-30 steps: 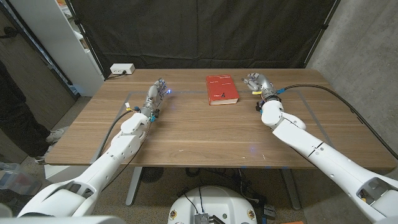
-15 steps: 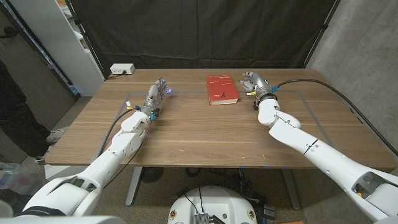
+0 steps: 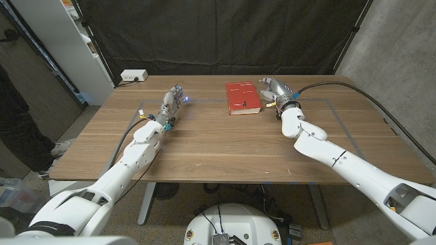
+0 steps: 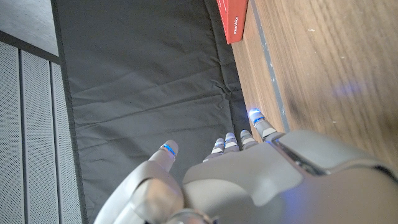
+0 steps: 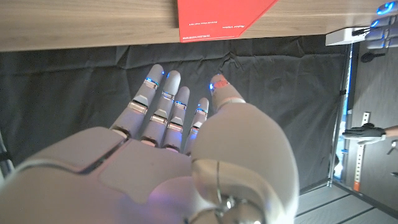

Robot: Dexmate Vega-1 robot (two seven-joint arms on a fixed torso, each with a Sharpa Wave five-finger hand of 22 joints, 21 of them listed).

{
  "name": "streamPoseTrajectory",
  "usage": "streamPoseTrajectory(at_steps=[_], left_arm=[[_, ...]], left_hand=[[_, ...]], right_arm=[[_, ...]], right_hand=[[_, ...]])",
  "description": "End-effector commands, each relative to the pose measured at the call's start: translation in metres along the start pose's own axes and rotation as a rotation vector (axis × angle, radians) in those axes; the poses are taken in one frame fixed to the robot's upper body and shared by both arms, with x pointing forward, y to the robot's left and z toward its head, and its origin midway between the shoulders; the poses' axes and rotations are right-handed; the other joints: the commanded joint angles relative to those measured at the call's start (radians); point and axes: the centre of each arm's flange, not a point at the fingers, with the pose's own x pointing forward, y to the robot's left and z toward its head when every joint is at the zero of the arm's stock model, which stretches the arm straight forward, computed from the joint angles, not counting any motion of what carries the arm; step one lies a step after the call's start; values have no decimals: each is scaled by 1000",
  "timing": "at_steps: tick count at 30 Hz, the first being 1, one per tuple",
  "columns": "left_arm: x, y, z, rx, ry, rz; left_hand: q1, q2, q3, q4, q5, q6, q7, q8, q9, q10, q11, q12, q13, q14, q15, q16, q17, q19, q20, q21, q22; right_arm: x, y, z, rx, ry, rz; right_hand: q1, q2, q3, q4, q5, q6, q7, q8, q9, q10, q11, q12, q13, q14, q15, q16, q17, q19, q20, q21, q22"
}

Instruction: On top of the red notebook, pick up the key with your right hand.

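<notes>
The head view looks steeply down from above over the whole table (image 3: 225, 146). Each wrist view sits close behind its own hand, the left turned on its side, the right upside down, facing the black curtain (image 4: 149, 74). All three views share the red notebook (image 3: 243, 98) and the table's far part.

My right hand (image 3: 274, 89) sits just beside the red notebook (image 3: 243, 97), bare table (image 3: 225, 146) between; nothing blocks the key (image 3: 241, 104). White box (image 3: 133, 75) and my left hand (image 3: 172, 101) stand well apart.

Our right hand (image 3: 275, 91) has slid leftward across the table (image 3: 218, 146), from just beside the red notebook (image 3: 243, 97) to a little closer to its right edge; our forearm followed.
</notes>
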Motion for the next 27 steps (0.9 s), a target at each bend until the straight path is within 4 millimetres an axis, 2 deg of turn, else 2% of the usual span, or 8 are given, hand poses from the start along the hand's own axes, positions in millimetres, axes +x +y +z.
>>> streamPoseTrajectory(at_steps=[1,7,10,27], left_arm=[[4,-6,2,2,11,-11],[5,-9,5,3,12,-10],[5,-10,5,3,13,-7],[6,-14,7,-1,10,1]], left_hand=[[-5,89,-3,-1,5,3,-2,6,3,-6,0,4,3,-72,6,7,3,-98,7,-2,6],[-6,89,-4,0,5,4,-3,6,3,-7,0,4,3,-72,6,7,3,-98,8,-3,6],[-7,89,-5,0,5,5,-3,6,4,-6,0,5,3,-72,6,7,3,-98,8,-3,6],[-9,89,-8,2,5,8,-4,7,4,-6,1,5,3,-72,6,8,3,-97,10,-6,6]], right_arm=[[1,3,-5,-104,-101,-15],[2,5,-7,-186,-158,6],[3,5,-8,-225,-189,16],[5,14,-5,-393,-321,39]], right_hand=[[10,-6,0,6,-4,5,-7,7,5,-5,-5,7,7,-3,-61,6,-1,1,-4,7,0],[20,-8,2,8,-4,-6,-19,0,6,-10,-18,8,10,-1,-66,-3,-12,0,-4,10,0],[27,-9,3,8,-4,-8,-37,-2,6,-12,-21,9,12,-1,-70,-6,-14,-1,-4,10,-1],[36,-16,1,17,-4,-22,-70,-10,6,-41,-36,4,18,-10,-80,-23,-26,-8,-10,14,-3]])
